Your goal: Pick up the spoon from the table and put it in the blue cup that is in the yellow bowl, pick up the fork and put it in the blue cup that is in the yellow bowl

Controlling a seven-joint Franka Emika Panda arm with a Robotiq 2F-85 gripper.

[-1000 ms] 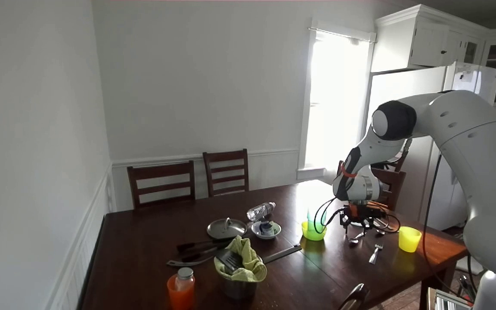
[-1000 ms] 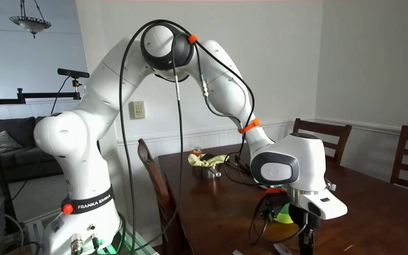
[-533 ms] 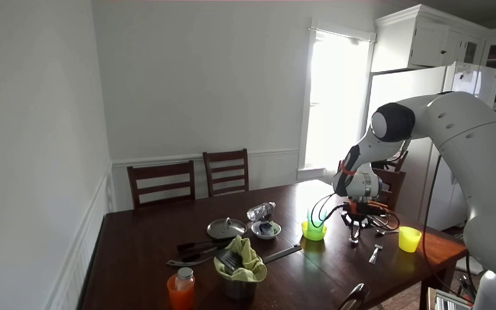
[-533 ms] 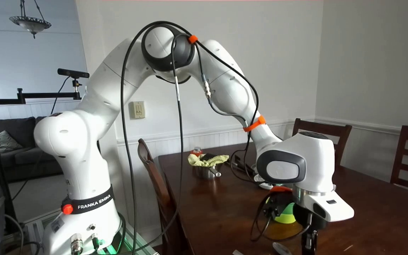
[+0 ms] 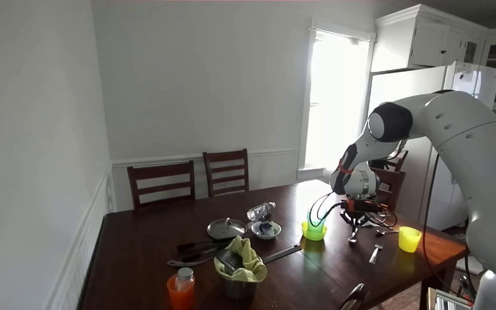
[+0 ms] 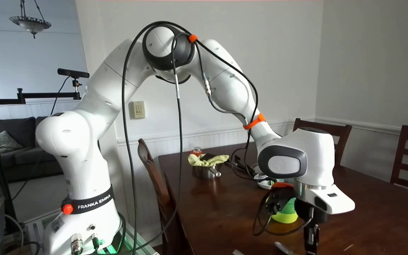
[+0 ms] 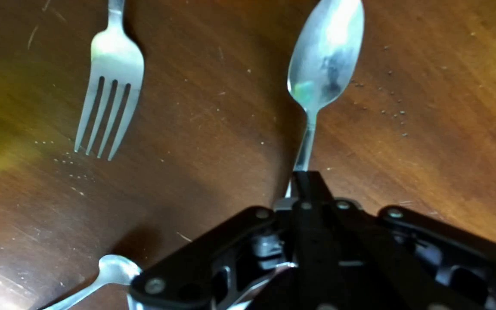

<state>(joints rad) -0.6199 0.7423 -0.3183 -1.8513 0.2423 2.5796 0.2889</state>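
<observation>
Gripper (image 5: pixel 354 228): in an exterior view, here you are, low over the dark table (image 5: pixel 144 254), jaws drawn together.
Spoon (image 5: pixel 352 240): right at your tips, its shiny round end showing just under the jaws.
Fork (image 5: pixel 376 255): lying on the table, between the spoon and the yellow cup (image 5: pixel 409 240).
Second spoon (image 5: pixel 380 233): that one's near the yellow cup, handle toward it.
Blue cup (image 5: pixel 315 217): there it stands, upright inside the yellow bowl (image 5: pixel 314 237), looking green here.
Pot (image 5: pixel 239 288): well apart from your gripper, stuffed with a green cloth (image 5: pixel 248 256) and a black spatula (image 5: pixel 230 261); the orange cup (image 5: pixel 181 297) with a jar (image 5: pixel 184 280) in it is near.
Lid (image 5: pixel 225 229): flat on the table, near the white dish (image 5: pixel 266 237) and the water bottle (image 5: pixel 261 212) on its side.
Arm (image 6: pixel 230 85): in an exterior view, you're arched high with the wrist low, jaws right down at the bottom edge, the spoon's round end beside them, the yellow bowl partly hidden behind the wrist.
Wrist view: the spoon's handle runs into your jaws, which meet tight; I'd call it pinched, though the black parts cover the contact.
Fork tines: pointing down this view, off to the left, with the second spoon lower left and the yellow cup's edge at the border.
</observation>
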